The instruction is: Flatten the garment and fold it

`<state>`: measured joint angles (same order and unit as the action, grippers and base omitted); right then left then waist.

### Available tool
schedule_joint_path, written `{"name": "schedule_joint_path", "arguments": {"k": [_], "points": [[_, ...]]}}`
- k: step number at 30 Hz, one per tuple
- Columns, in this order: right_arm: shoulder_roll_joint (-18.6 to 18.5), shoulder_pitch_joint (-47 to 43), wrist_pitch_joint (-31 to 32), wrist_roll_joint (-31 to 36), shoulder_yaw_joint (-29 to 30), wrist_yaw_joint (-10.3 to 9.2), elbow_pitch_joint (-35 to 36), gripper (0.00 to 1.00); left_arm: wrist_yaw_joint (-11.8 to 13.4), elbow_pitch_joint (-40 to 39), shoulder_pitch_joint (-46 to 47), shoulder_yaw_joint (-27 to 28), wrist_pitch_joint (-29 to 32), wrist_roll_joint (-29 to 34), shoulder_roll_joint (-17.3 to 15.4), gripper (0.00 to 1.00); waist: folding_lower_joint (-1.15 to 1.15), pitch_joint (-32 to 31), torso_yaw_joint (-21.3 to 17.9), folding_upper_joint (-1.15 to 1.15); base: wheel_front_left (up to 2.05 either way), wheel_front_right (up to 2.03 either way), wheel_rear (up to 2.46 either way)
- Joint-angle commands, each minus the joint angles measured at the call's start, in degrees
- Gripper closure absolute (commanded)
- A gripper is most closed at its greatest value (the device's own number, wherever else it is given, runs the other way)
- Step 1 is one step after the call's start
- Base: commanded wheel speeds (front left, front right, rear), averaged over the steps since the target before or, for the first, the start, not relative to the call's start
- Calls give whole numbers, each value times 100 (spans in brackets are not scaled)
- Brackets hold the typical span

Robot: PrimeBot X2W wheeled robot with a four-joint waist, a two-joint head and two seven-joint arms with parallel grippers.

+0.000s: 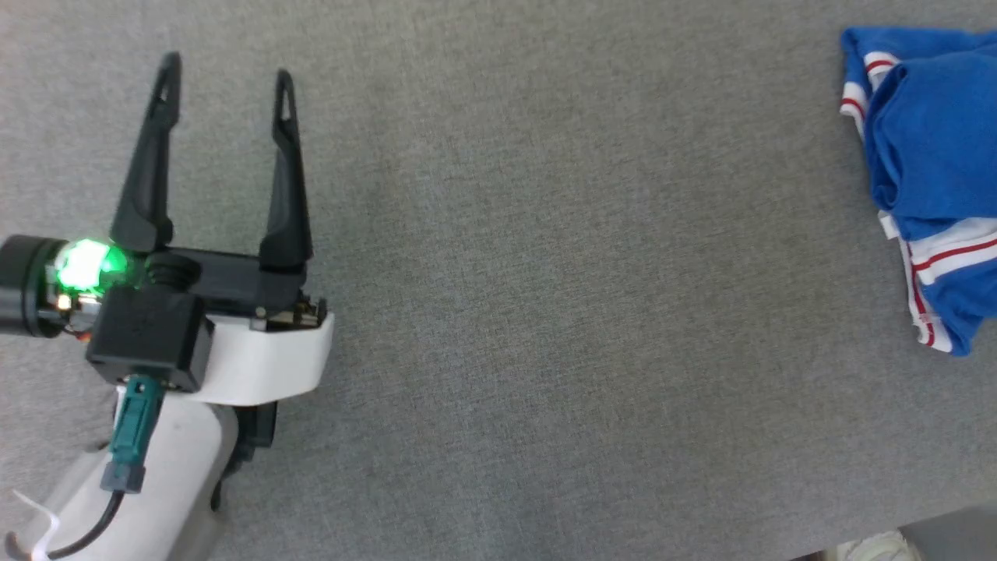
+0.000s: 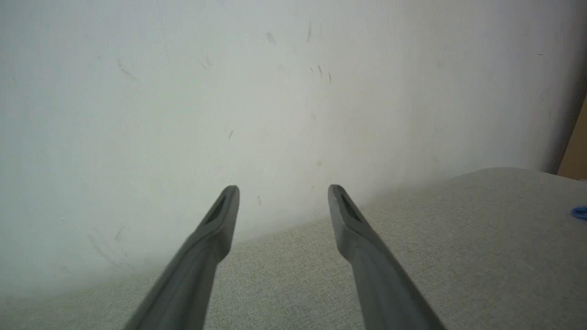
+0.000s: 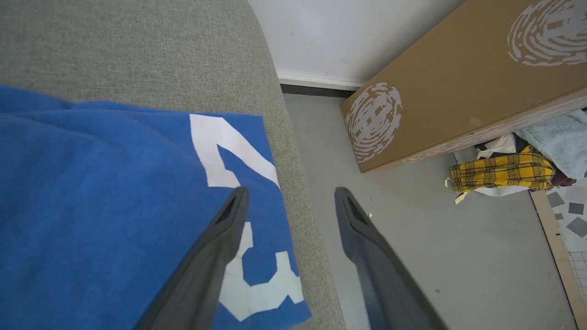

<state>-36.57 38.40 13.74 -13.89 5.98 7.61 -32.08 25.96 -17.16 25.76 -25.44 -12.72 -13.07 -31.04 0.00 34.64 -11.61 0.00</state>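
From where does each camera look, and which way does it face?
Head view: from above, down on the grey surface; left gripper open, upper left.
Left wrist view: along its open fingers toward a white wall.
Right wrist view: along the open right gripper over the garment, floor beyond.
Shared: the garment, in head and right wrist views.

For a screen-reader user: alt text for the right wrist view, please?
A bright blue garment with white print lies at the edge of a grey fabric surface; the open right end effector straddles that edge, partly over the garment. A cardboard box and yellow plaid cloth sit on the floor.
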Motion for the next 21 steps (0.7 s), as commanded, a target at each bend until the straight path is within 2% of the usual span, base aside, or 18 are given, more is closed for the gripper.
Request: {"name": "schedule_joint_path", "arguments": {"k": [1,6,12,21], "points": [[30,-51,-45,30,44,-12,18,0,50,42,-119,-2,-52,-6,30,0,0,-267,39,0,0,0,0],[178,-334,-100,-59,155,-12,261,0,98,148,-405,70,-139,-253,194,0,0,-778,139,0,0,0,0],[529,-884,-241,-262,282,-12,875,0,183,275,-829,144,-189,-388,276,0,0,-1398,304,0,0,0,0],[1567,-2059,-573,-243,561,-12,2436,0,245,265,-1712,379,-223,-677,408,0,0,-2327,594,0,0,0,0]]}}
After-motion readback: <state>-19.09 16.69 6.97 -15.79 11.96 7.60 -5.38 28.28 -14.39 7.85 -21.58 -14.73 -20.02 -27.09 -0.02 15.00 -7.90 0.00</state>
